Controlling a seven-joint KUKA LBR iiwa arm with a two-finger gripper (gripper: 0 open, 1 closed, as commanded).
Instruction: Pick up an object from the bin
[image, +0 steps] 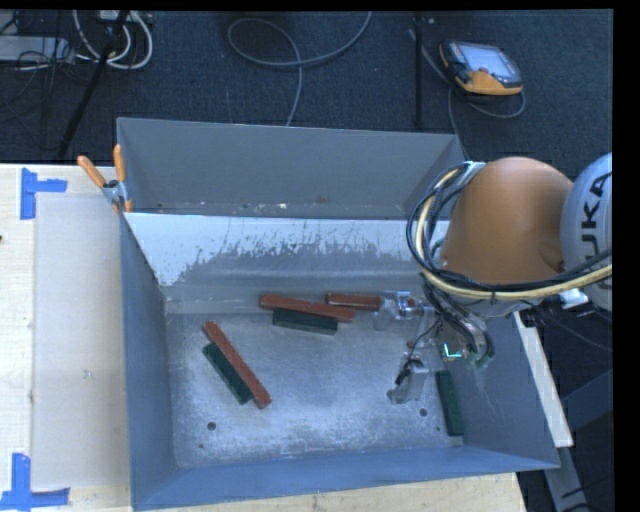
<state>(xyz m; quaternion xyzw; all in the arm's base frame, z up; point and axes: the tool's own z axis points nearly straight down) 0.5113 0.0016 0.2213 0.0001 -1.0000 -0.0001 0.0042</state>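
My gripper (402, 346) hangs low over the right part of the bin floor, open, with bare floor between its fingers. One fingertip (404, 386) is down near the floor and the other (397, 306) is by the back wall. A dark green bar (450, 401) lies just right of the lower fingertip, along the right wall. A short brown bar (352, 299) lies just left of the upper fingertip.
A long brown bar (304, 306) and a dark green bar (305, 321) lie side by side at the back middle. At the left, a brown bar (238, 364) and a dark green bar (227, 374) lie together on a slant.
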